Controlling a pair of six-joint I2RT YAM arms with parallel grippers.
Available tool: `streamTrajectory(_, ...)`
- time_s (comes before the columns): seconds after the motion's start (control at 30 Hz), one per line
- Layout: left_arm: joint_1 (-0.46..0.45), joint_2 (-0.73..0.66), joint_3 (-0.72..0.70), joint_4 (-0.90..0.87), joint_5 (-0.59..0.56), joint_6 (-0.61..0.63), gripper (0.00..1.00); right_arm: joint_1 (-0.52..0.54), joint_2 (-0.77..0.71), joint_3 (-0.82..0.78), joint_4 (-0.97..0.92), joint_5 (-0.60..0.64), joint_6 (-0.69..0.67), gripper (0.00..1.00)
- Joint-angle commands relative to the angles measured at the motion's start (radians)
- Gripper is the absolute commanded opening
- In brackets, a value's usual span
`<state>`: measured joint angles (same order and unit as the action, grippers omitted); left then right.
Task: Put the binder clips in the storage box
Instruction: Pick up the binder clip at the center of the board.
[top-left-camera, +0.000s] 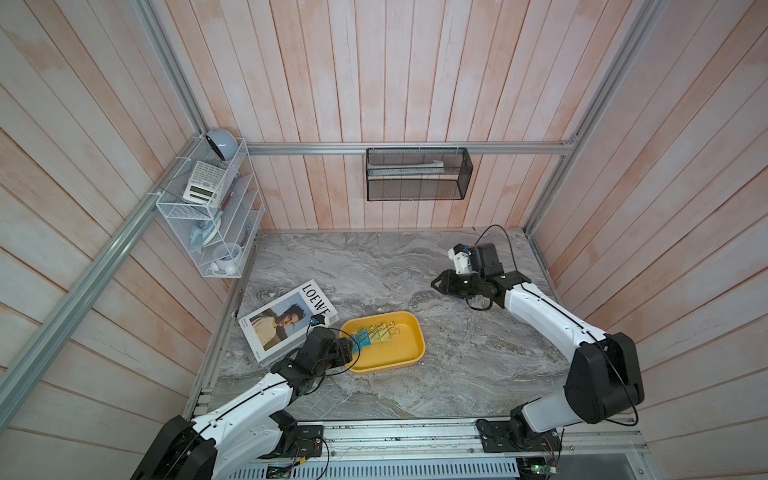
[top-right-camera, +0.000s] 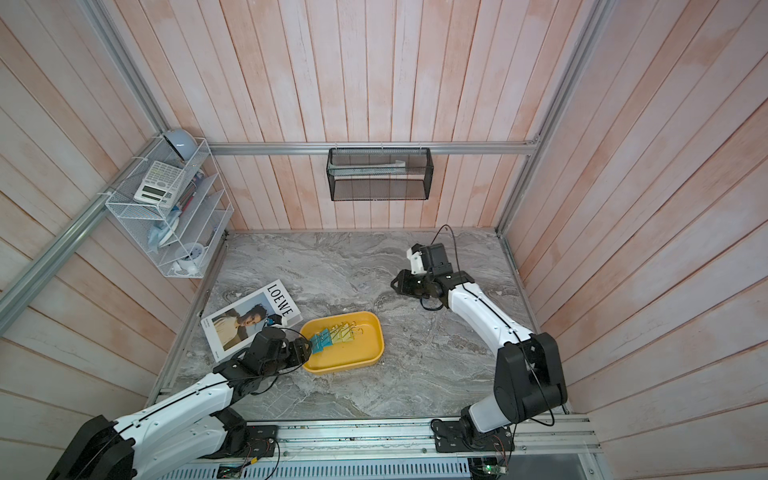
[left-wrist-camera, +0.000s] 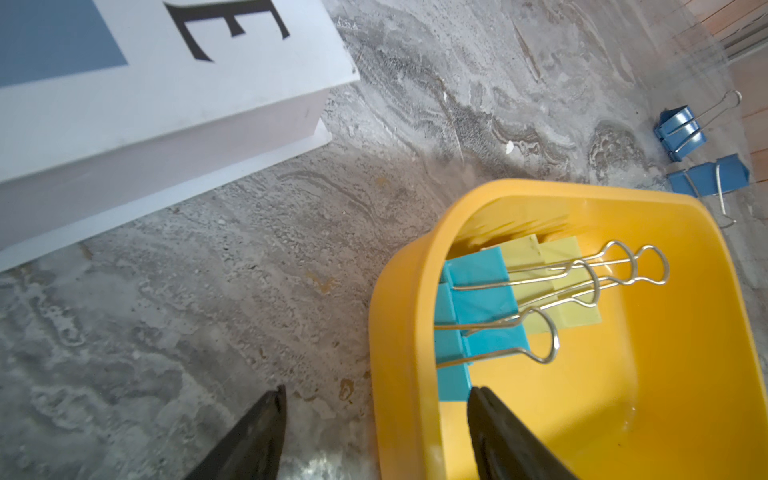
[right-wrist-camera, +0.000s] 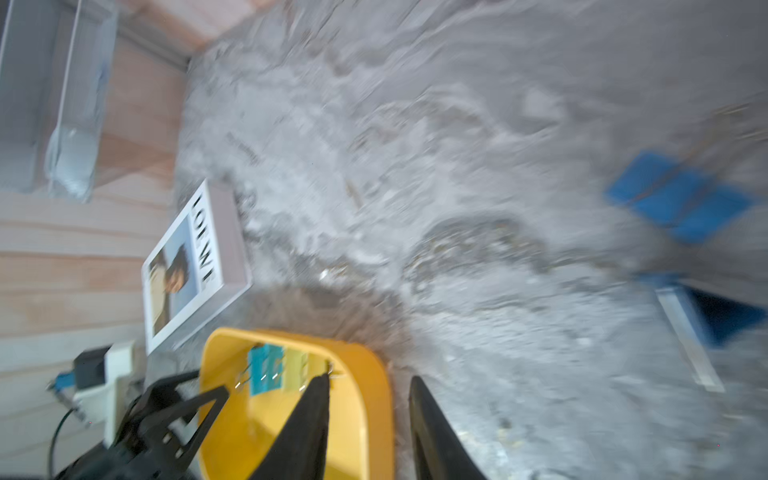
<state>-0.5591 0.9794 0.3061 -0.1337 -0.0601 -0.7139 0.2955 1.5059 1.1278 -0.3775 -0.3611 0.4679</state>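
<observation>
Yellow plastic draws the eye: the storage box sits on the grey marbled surface, just beside a white LOEWE book. Four binder clips lie inside it, packed in a row at the end nearest the left arm. Two teal binder clips sit by the end wall, and two pale yellow binder clips touch them, their wire handles pointing along the box floor.

Two blue binder clips lie close together on the bare surface beyond the box's far side (they show only in the wrist views, and blurred in the right one).

The left jaws stand wide apart and hold nothing. One finger hangs over the surface outside the box and the other over its floor, so the pair straddles the box wall. Whether either touches it cannot be told.

The right arm reaches over the right half of the surface, well apart from the box. The right jaws are parted by a moderate gap, with nothing between the fingers.

On the back wall hangs a black mesh basket, and a white wire rack is fixed to the side wall.
</observation>
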Motion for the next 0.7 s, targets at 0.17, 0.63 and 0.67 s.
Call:
streamTrajectory(0.17, 0.004, -0.001, -0.012, 0.018, 0.002, 0.018, 0.75, -0.178, 0.217, 0.122, -0.055, 0.060, -0.143, 0.36)
streamTrajectory(0.63, 0.005, 0.028, -0.003, 0.018, -0.001, 0.016, 0.78, -0.276, 0.479, 0.310, 0.000, -0.124, -0.207, 0.39)
streamTrajectory(0.67, 0.005, 0.029, -0.002, 0.017, 0.000, 0.015, 0.78, -0.275, 0.486, 0.310, 0.019, -0.140, -0.202, 0.39)
